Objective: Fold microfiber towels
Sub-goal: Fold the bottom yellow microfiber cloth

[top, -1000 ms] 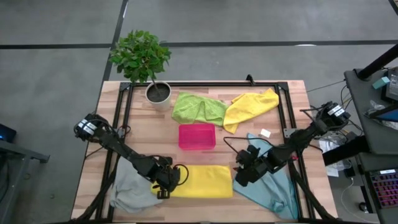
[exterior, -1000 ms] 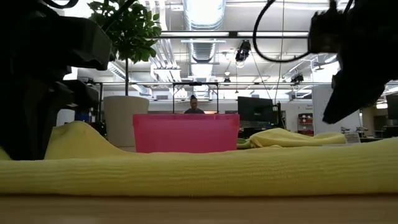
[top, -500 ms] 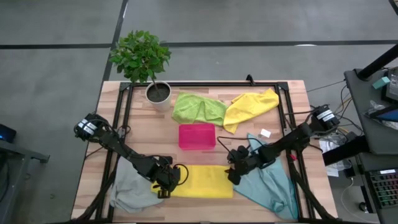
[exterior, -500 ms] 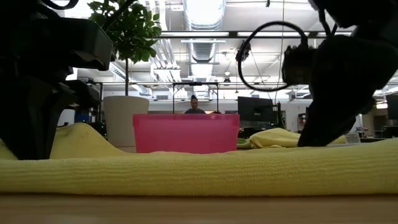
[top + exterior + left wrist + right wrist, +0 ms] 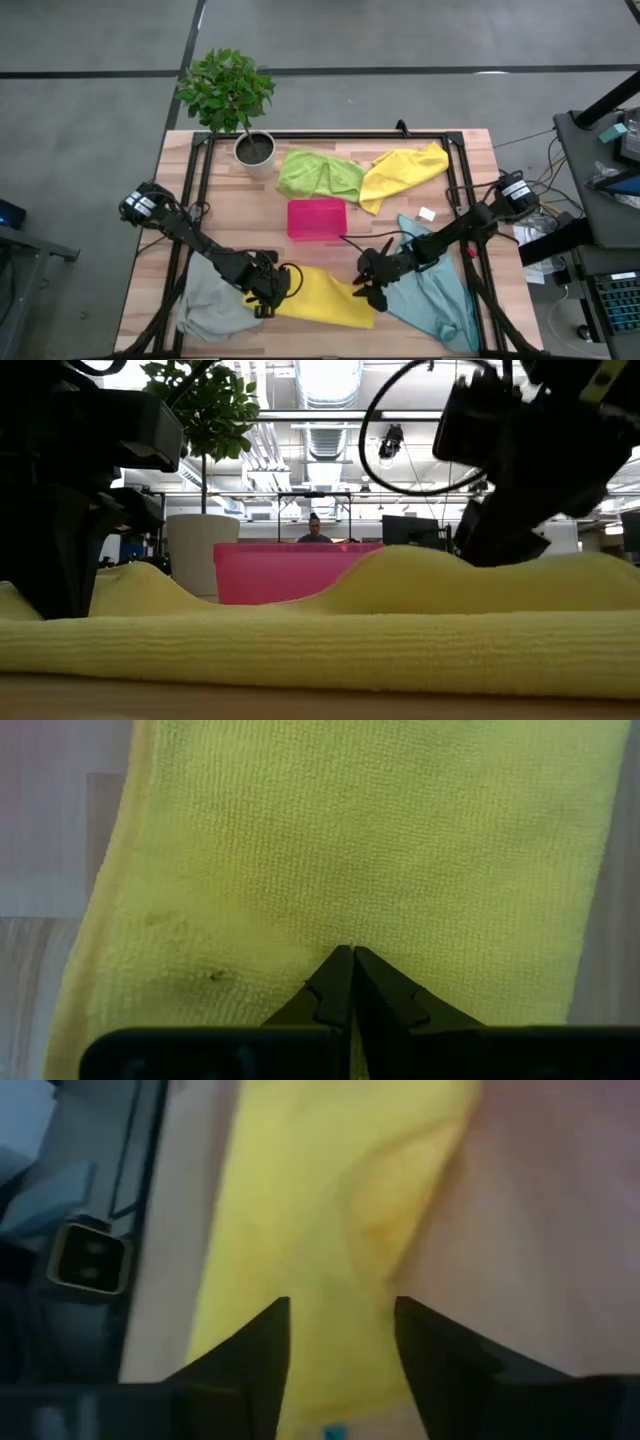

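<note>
A wooden table point(image 5: 230, 215) seen from above, with two dark robot arms reaching in from either side. Near the front edge lies a folded yellow towel point(image 5: 322, 294). The left gripper point(image 5: 262, 299) rests on the towel's left end with its two fingers pressed together; the left wrist view shows the closed fingertips point(image 5: 340, 982) sitting on the yellow cloth's surface. The right gripper point(image 5: 366, 288) is at the towel's right end, its fingers spread apart with yellow cloth between them. In the right wrist view the two dark fingers point(image 5: 262, 1342) stand apart with the cloth running up between them, and whether they pinch it cannot be told. In the low view that end of the towel humps up into a ridge below the right gripper point(image 5: 510, 510).

A pale grey towel point(image 5: 205, 308) lies crumpled at the front left, touching the yellow one. A light teal towel point(image 5: 440, 300) spreads at the front right under the right arm. At the back, a lime green towel point(image 5: 318, 172) and a second yellow towel point(image 5: 405, 168) lie touching each other. A pink plastic tray point(image 5: 317, 219) sits mid-table, and a potted plant point(image 5: 232, 100) stands at the back left corner.
</note>
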Controlling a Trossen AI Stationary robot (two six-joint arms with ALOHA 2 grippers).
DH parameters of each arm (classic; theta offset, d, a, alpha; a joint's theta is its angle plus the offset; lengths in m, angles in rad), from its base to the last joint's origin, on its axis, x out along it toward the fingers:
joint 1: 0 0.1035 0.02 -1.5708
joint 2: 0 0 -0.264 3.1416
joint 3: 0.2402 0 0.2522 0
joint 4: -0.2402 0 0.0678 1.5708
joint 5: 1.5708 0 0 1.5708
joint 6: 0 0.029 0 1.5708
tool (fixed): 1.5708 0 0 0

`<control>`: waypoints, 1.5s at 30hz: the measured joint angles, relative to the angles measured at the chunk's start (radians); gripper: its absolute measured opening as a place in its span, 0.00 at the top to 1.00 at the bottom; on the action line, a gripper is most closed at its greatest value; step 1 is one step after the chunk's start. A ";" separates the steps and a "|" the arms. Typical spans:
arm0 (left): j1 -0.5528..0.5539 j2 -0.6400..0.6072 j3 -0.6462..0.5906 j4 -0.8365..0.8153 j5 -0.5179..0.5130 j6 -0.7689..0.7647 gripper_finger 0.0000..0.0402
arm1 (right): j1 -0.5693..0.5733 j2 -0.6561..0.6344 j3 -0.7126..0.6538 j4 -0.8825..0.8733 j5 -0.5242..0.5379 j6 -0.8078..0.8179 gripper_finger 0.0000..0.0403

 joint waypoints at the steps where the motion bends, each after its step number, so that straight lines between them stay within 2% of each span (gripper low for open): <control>1: 0.000 0.000 0.000 0.000 0.000 0.000 1.00 | 0.005 -0.009 0.000 -0.001 -0.010 -0.008 0.63; 9: 0.000 0.000 -0.001 0.000 -0.006 0.000 1.00 | 0.047 -0.019 0.006 -0.014 -0.011 -0.040 0.92; 11: 0.000 0.000 -0.001 0.000 -0.007 0.000 1.00 | 0.045 -0.023 0.006 -0.028 -0.007 -0.057 0.96; 15: 0.000 0.000 -0.001 0.000 -0.007 0.000 1.00 | 0.021 -0.041 0.006 -0.067 0.014 -0.057 0.97; 25: 0.000 0.000 -0.002 0.000 -0.008 0.000 1.00 | 0.005 -0.016 0.006 -0.160 0.226 -0.070 0.98; 30: 0.000 0.000 -0.002 0.000 -0.008 0.000 1.00 | -0.036 -0.018 0.006 -0.157 0.153 -0.083 0.91; 34: 0.000 0.000 -0.002 0.000 -0.008 0.000 1.00 | -0.074 -0.018 0.006 -0.156 0.133 -0.068 0.79; 38: 0.000 0.000 -0.002 0.001 -0.008 0.000 1.00 | -0.110 -0.016 0.006 -0.150 0.040 -0.085 0.65; 45: 0.001 0.000 -0.003 0.001 -0.008 0.003 1.00 | -0.129 0.017 0.008 -0.047 0.008 -0.123 0.47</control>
